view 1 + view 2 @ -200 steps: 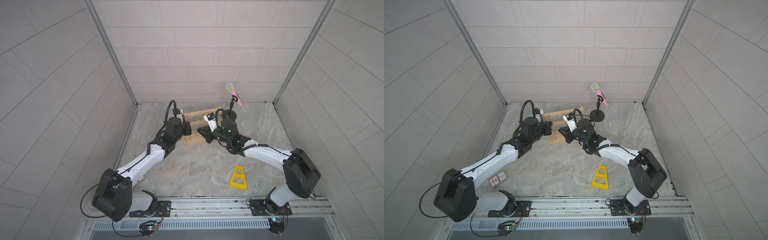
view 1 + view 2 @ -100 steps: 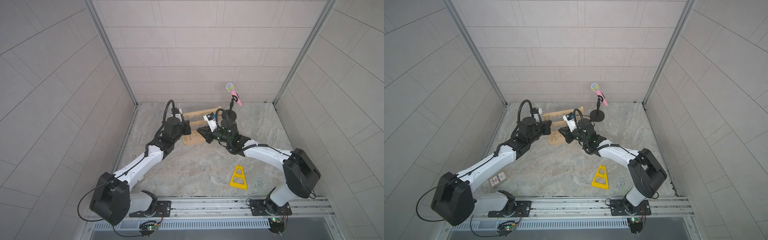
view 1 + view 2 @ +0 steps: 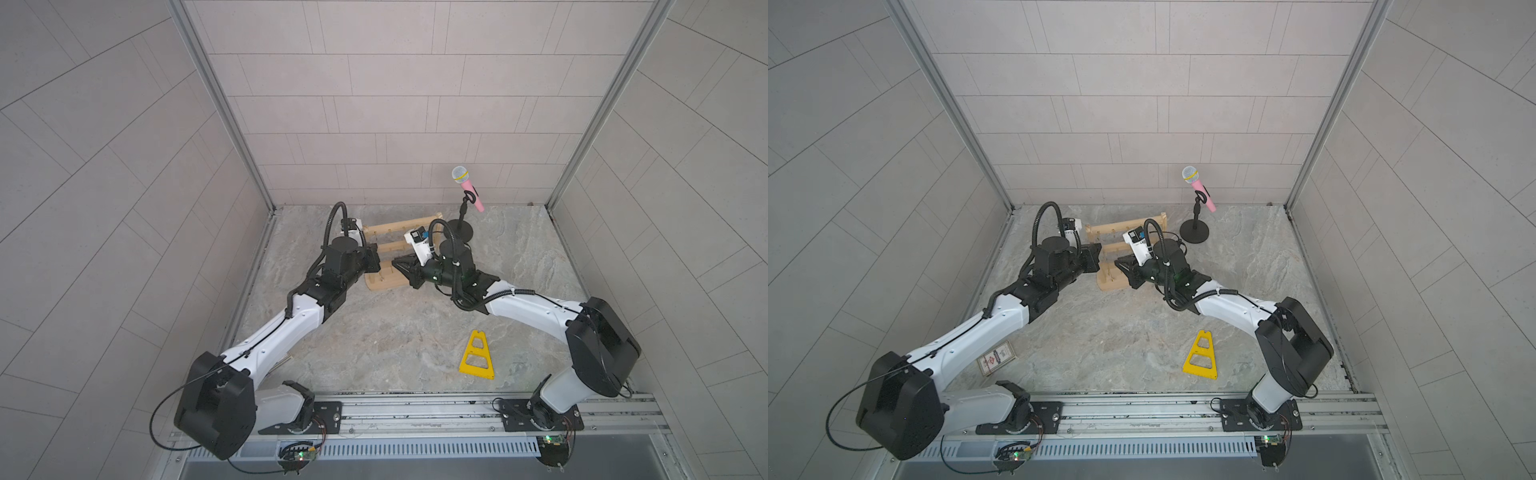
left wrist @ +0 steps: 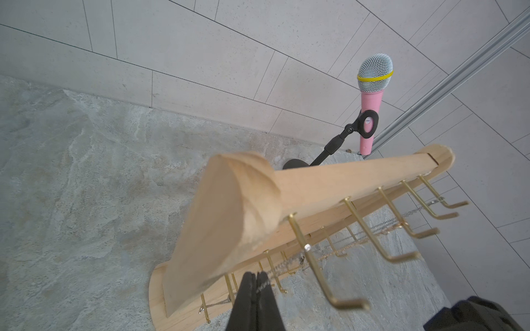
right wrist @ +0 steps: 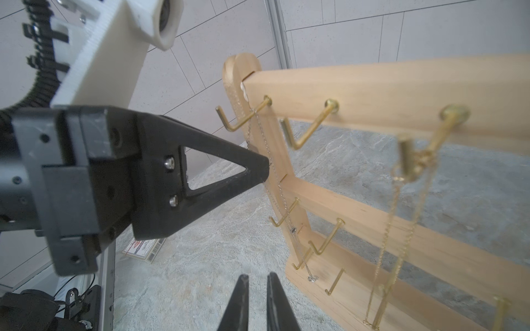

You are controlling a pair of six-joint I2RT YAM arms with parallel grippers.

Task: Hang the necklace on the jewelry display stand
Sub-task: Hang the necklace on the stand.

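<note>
Left fingers [image 4: 248, 298] pinch the necklace [image 5: 293, 229], already looped over the jewelry display stand's [image 5: 372, 86] top hook [image 5: 246, 117]. Right fingers [image 5: 239, 301] gape slightly, empty. Releasing gently seems next.

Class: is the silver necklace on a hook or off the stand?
On: the silver necklace loops over the top bar's end hook; the left gripper pinches its chain.

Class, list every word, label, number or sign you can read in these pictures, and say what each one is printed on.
No text here can be read.
Printed card: red emblem, lettering too small to read.
White mark on the pink microphone: blurred.
</note>
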